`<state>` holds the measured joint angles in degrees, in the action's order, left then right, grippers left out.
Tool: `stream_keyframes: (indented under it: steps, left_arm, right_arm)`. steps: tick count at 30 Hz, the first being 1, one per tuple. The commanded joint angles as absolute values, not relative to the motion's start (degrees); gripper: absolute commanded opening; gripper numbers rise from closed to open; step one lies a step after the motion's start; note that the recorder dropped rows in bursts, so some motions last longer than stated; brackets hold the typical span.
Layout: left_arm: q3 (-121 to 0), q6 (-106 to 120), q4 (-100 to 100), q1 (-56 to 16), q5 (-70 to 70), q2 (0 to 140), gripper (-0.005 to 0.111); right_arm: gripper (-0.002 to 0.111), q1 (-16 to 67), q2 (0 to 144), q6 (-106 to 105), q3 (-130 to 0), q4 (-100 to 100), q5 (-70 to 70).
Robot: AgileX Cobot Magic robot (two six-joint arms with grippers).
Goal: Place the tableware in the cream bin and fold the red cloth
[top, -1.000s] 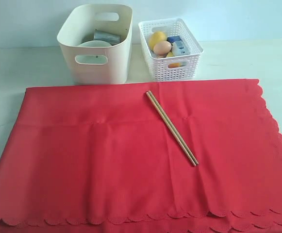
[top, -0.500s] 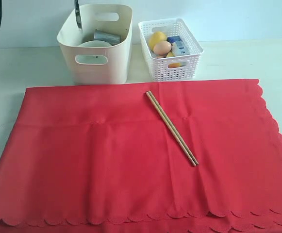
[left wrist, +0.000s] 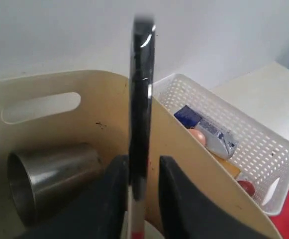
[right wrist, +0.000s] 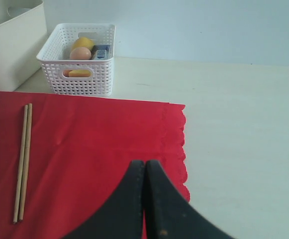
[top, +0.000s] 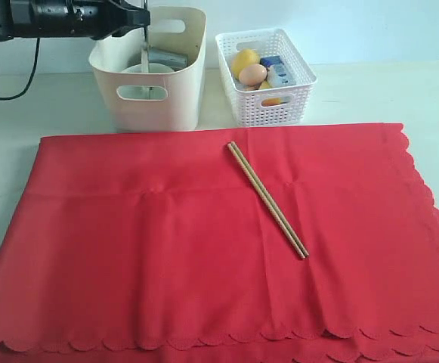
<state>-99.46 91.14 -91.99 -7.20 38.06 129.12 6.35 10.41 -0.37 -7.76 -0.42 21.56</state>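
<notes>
Tableware first: one metal knife [left wrist: 142, 99] stands between the fingers of the left gripper [left wrist: 143, 162], which hangs over the open top of the cream bin [top: 181, 91]. The jaws sit a little apart around the knife. I cannot tell whether they pinch it or have let go, and its far end is blurred. Below that gripper, inside the bin, lie one steel cup [left wrist: 49, 174] on its side and one pale bowl [top: 161, 69].

One pair of wooden chopsticks [top: 268, 200], two sticks side by side, lies on the red cloth [top: 166, 265], well apart from both grippers. The right gripper [right wrist: 145, 163] hangs over the cloth close to its scalloped edge, fingers pressed together with nothing between them.

The cloth is spread flat over a pale table [top: 400, 91], with a plain light wall [top: 355, 30] behind. Just beyond the bin from the left gripper stands one white lattice basket [top: 295, 94] holding one lemon [top: 244, 57], one egg [top: 253, 74] and one blue-white carton [top: 278, 72].
</notes>
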Motion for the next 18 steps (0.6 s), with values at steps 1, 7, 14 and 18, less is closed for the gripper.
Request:
stream_keyframes:
  steps: [1,7,14,18]
  left_arm:
    - [-99.4,87.8,-90.6,-7.4,39.1,127.3,0.048]
    - [-99.4,84.7,-85.4,-7.3,39.5,121.6,0.054]
    - [-99.4,68.6,-66.2,-6.4,41.3,113.3,0.046]
    - [-99.4,58.4,-55.4,-4.5,46.5,109.2,0.015]
  right_arm:
    - [0.000,6.0,10.1,-0.4,-7.7,-0.4,21.0]
    - [0.000,6.0,11.1,-0.4,-10.8,-0.4,21.3]
    - [0.000,6.0,19.7,-0.4,-19.7,-0.4,21.3]
    - [0.000,6.0,26.6,-0.4,-25.8,-0.4,20.9]
